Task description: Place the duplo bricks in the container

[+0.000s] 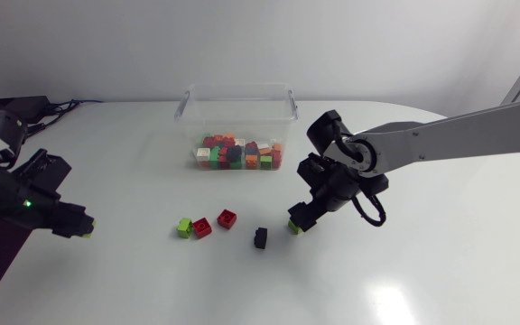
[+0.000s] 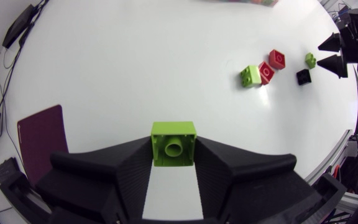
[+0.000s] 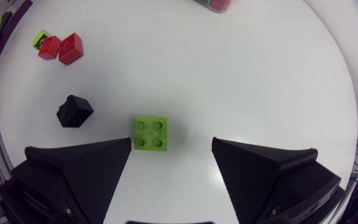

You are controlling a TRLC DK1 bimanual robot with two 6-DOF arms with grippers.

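White and round, the table (image 1: 242,289) carries everything. The clear rectangular plastic container (image 1: 238,87) sits at its far side with a heap of mixed coloured duplo bricks (image 1: 239,153) already on its floor, so the task looks well along, with only a handful left outside. The silver-grey right arm (image 1: 441,135) comes in past the container's near corner and points its matte black right gripper (image 1: 303,215) down at a small lime-green square brick (image 3: 150,134) with four studs. In the right wrist view the wedge fingers (image 3: 82,171) are spread wide, with that brick on the table between them, nearer one finger and touching neither, which I judge to be the line-up before a pinch. The dark left arm (image 1: 16,194) stands well apart, near the table's left edge. Its left gripper (image 2: 174,149) is clamped on a second lime-green brick (image 2: 173,140), both fingers pressing opposite sides and the hollow underside facing the camera, seemingly ready to be carried to the container. Between the two grippers, four loose pieces wait in front of the container: a third lime-green brick (image 1: 184,227) touching a red brick (image 1: 203,227), another red brick (image 1: 227,218) close beside them, and a black brick (image 1: 260,238) nearest the right gripper.
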